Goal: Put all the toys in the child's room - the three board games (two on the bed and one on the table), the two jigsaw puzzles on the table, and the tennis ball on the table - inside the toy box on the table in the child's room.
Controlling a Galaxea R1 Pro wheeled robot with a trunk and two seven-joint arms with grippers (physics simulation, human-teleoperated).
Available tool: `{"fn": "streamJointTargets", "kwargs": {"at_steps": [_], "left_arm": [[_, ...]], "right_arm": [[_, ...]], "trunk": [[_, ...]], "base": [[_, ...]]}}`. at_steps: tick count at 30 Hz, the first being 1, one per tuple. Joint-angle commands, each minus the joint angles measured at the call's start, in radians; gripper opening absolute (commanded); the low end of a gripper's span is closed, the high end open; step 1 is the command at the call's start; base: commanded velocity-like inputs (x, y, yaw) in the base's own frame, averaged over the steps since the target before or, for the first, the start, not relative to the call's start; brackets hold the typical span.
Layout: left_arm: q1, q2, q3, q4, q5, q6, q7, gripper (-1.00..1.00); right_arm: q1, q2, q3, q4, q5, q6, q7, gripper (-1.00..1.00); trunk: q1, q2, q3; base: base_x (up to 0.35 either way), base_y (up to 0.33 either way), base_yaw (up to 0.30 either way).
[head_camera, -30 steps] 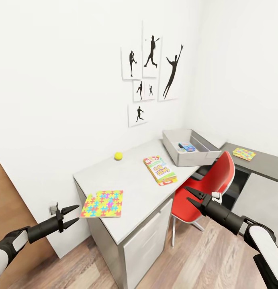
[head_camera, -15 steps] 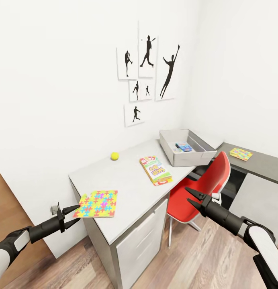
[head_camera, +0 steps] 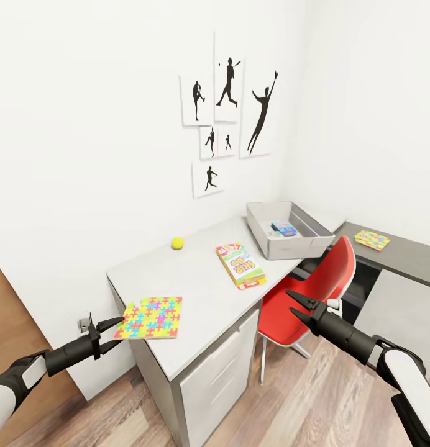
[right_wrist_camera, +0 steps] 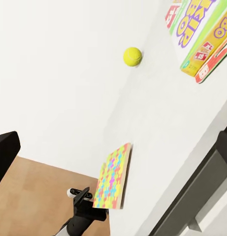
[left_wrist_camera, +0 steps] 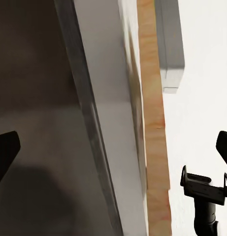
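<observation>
On the light grey table point(head_camera: 196, 292) lie a jigsaw puzzle point(head_camera: 150, 316) at the near left corner, the tennis ball point(head_camera: 177, 243) near the wall, and the SKIP-BO board game point(head_camera: 241, 265) in the middle. The toy box point(head_camera: 314, 239) stands at the table's far end with a small blue printed box point(head_camera: 283, 228) inside. A second jigsaw puzzle point(head_camera: 372, 239) lies on the dark grey cabinet. My left gripper point(head_camera: 118, 330) hangs open just left of the near puzzle. My right gripper point(head_camera: 291, 302) is open in front of the table. The right wrist view shows the ball point(right_wrist_camera: 132, 56), SKIP-BO box point(right_wrist_camera: 199, 29) and puzzle point(right_wrist_camera: 112, 177).
A red chair point(head_camera: 308, 295) is tucked under the table between my right gripper and the toy box. Drawer fronts point(head_camera: 218, 372) face me below the table top. Black silhouette pictures point(head_camera: 227, 118) hang on the white wall. Wood-plank floor point(head_camera: 289, 403) stretches in front.
The whole view shifted a little between the earliest frame and now, so the camera moved. Both arms hold the same pose and nothing on the table has moved.
</observation>
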Motion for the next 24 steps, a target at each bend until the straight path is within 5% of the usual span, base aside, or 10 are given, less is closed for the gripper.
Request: {"fn": "streamJointTargets", "kwargs": {"at_steps": [1,24], "left_arm": [[-0.001,0.000,0.002,0.000,0.000,0.010,-0.003,1.00],[0.001,-0.012,0.002,0.001,-0.001,0.013,0.004,1.00]], "right_arm": [[-0.001,0.000,-0.001,0.000,0.004,0.005,0.005,1.00],[-0.001,0.000,0.000,0.001,0.004,0.005,0.005,1.00]], "trunk": [[0.000,-0.001,-0.001],[-0.031,0.055,0.024]], "base": [[0.000,0.000,0.000],[0.003,0.000,0.000]]}}
